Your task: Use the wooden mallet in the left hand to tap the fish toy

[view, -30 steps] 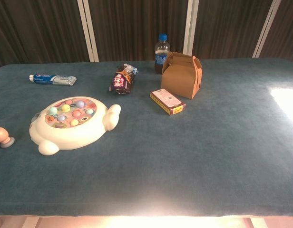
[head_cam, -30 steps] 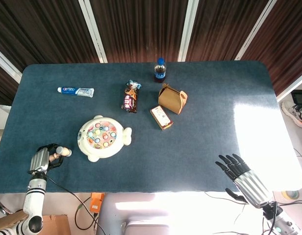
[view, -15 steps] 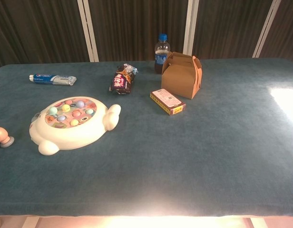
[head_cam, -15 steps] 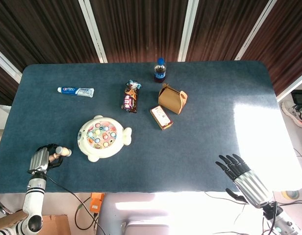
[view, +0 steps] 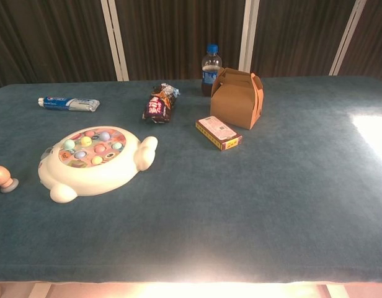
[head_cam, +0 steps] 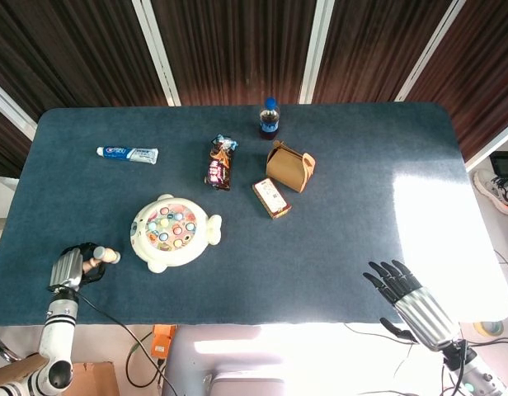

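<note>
Fish toy: white fish toy with coloured pegs on its round top lies flat on the counter, left of centre; tail fin points toward the counter's middle.
Left hand: left hand sits at the near left edge of the counter, fingers wrapped around the wooden mallet.
Mallet position: mallet head juts out of the hand toward the fish toy, near it but apart. In the chest view only the mallet's end shows at the left frame edge, low over the counter surface.
Right hand: right hand is at the near right edge, well apart from the toy, fingers spread and holding nothing.
Far side, left: toothpaste tube lies flat.
Far side, centre: snack packet lies beyond the fish toy; a cola bottle stands upright at the far edge.
Centre: brown paper box with handle stands near the bottle; a small flat carton lies just beside it on the near side.
</note>
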Motion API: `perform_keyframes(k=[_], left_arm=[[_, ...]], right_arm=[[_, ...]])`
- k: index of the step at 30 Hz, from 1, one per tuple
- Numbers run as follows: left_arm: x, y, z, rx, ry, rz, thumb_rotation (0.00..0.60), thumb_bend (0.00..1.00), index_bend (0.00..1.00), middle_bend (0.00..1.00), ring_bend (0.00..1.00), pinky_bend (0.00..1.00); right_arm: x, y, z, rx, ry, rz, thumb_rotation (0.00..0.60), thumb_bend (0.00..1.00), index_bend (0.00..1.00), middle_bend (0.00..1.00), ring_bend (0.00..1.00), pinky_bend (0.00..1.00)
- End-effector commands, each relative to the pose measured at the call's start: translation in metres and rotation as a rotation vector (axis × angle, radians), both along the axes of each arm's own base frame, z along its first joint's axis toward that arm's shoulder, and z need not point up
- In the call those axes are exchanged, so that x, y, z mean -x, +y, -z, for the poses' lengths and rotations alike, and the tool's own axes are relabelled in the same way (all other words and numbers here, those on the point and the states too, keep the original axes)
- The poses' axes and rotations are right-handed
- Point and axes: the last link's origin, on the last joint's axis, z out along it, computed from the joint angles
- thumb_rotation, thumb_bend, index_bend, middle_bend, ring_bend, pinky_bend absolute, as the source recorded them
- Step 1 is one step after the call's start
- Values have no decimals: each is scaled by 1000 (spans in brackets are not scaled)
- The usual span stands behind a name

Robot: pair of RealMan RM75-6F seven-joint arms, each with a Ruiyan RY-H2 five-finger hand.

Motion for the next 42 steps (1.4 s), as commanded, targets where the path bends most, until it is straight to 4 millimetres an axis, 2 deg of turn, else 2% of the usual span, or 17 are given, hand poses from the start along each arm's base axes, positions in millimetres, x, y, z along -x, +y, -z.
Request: perform_keyframes(k=[1,14,18,23,28,36,42], left_arm=[[0,1,0,-6,-2,0,600,416,467,370,243,185],[2,3,2,-25,20,-28,600,522,603,498,308,232],[2,4,3,-44,23,-29,600,552,664,556,356,297],[-1,3,0,-91,32,11,600,592,694,583,425,408],[-5,1,-6,-143,32,75,600,677,729,612,497,491],[-20,6,-20,-185,-127,91,600,730,751,620,521,512],[-44,16,-36,-199,-177,128,600,735,751,620,562,549]], right_arm=[[0,0,0,-1,1,2,600,239,0,0,0,0],[1,1,-1,-1,2,4,600,239,0,0,0,0],[1,1,-1,0,3,6,600,238,0,0,0,0],[2,2,-1,0,5,11,600,238,0,0,0,0],[2,2,-1,-2,7,14,600,238,0,0,0,0],[1,1,1,-8,12,15,600,239,0,0,0,0],[1,1,2,-12,14,15,600,238,0,0,0,0]])
